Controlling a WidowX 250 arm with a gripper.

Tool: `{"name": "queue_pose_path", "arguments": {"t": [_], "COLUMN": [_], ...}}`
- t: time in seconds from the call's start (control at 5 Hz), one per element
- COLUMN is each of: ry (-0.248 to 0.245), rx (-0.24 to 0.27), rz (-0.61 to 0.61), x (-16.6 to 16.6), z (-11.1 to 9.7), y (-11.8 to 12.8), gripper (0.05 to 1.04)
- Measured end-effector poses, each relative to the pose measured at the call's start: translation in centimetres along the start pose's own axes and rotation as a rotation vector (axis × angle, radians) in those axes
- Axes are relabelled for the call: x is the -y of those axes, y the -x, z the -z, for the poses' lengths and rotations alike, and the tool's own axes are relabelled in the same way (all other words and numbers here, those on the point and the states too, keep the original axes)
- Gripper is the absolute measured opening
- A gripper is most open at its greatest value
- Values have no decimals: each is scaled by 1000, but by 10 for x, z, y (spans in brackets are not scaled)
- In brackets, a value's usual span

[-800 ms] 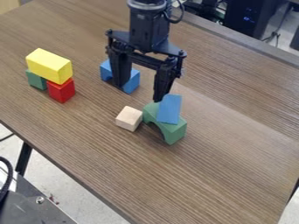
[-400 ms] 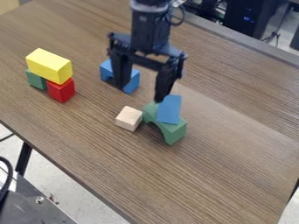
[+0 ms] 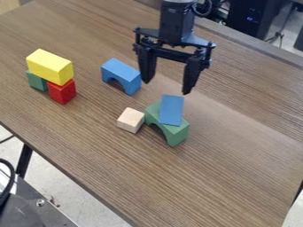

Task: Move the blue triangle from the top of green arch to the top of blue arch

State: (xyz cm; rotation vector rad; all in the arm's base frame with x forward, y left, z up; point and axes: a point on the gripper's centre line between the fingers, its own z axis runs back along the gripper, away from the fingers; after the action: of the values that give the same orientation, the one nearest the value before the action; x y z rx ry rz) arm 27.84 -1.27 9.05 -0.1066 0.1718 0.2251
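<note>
My black gripper (image 3: 167, 87) hangs open above the table with nothing between its fingers, behind the green arch and to the right of the blue arch. The blue triangle (image 3: 172, 110) rests on top of the green arch (image 3: 174, 132) near the middle of the view, its flat blue face showing. Farther back and to the left, the blue arch (image 3: 121, 74) stands on the table with its top bare.
A natural wood cube (image 3: 130, 120) sits close to the left end of the green arch. At the left, a yellow block (image 3: 49, 67) lies across a red block (image 3: 62, 91) and a green block (image 3: 36, 80) on the brown table (image 3: 237, 177).
The gripper has moved to the right and slightly up in the view, uncovering the blue arch. The blocks have stayed where they were.
</note>
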Motion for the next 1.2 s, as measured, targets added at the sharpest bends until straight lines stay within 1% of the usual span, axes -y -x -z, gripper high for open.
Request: {"name": "queue_pose_path", "arguments": {"t": [0.2, 0.4, 0.6, 0.8, 1.0, 1.2], "ry": [75, 52, 16, -27, -42, -32], "rx": [-19, -122, -174, -224, -267, -257], "rz": [-139, -258, -305, -336, -323, -316], "x": [11, 10, 5, -2, -6, -6], "z": [0, 10, 15, 30, 41, 46], "y": [-6, -9, -5, -1, 0, 1], "gripper": [999, 999, 999, 973, 675, 576]}}
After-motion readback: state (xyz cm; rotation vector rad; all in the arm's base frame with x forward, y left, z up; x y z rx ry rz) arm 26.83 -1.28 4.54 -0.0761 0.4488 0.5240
